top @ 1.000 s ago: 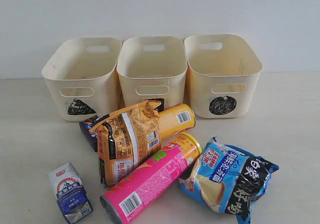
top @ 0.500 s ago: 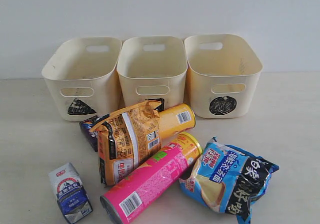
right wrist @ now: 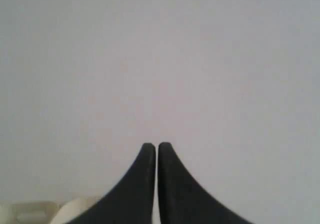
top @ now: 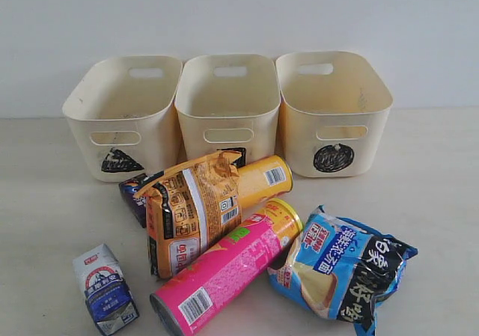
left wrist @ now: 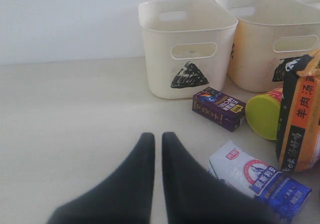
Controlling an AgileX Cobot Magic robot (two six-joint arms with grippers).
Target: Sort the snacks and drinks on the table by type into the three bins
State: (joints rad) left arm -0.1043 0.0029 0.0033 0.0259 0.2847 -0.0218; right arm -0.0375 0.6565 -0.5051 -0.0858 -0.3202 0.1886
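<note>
On the table (top: 45,201) lie a pink tube (top: 224,270), a yellow tube (top: 263,179), an orange-brown bag (top: 191,210) and a blue-black bag (top: 346,267). The white and blue carton (top: 105,288) lies at the front left. The purple carton (top: 133,194) is half hidden behind the orange-brown bag. Behind stand the triangle bin (top: 123,115), the square bin (top: 228,105) and the circle bin (top: 331,110). No gripper shows in the exterior view. My left gripper (left wrist: 157,136) is shut and empty, held well above the table. My right gripper (right wrist: 157,146) is shut, facing a blank wall.
A pale wall runs behind the bins. In the left wrist view the purple carton (left wrist: 218,107) lies in front of the triangle bin (left wrist: 186,44), with the yellow tube's end (left wrist: 264,115) and the orange-brown bag (left wrist: 300,119) beside it. A bin rim (right wrist: 30,211) peeks into the right wrist view.
</note>
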